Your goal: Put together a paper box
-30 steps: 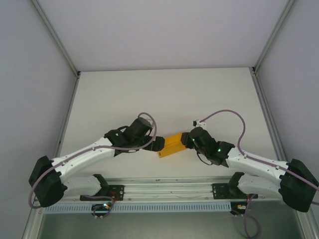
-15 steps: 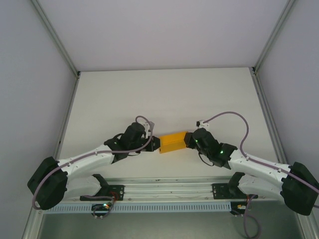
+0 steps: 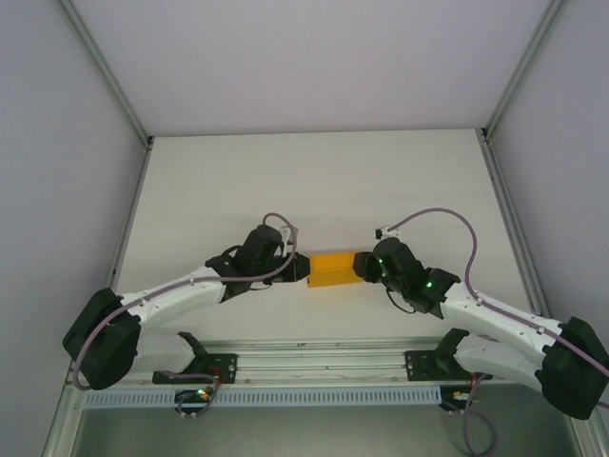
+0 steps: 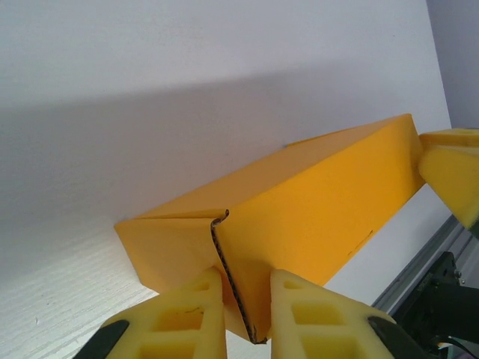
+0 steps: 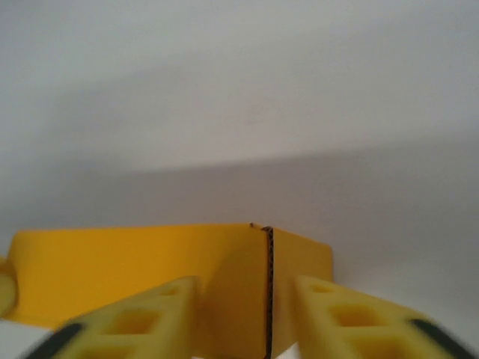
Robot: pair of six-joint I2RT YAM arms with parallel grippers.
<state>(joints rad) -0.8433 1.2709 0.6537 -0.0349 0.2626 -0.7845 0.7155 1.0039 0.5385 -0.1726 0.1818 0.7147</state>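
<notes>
Top view: paper box (image 3: 333,268) lies on the table (image 3: 314,171) near the middle, left claw (image 3: 304,270) at its left end and right claw (image 3: 361,268) at its right. The wrists hide both box ends there.
Left wrist view: jaws narrow, a raw card edge showing between them.
Right wrist view: jaws part-spread, card edge in the gap, not clamped.
A second ago the box sat skewed; now it's parallel to the front rail (image 3: 324,360).

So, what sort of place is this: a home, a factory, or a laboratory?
Probably a laboratory robot cell: a bare white table, plain panels on aluminium posts around it, and a left arm and right arm mounted on a rail, with one paper box.
</notes>
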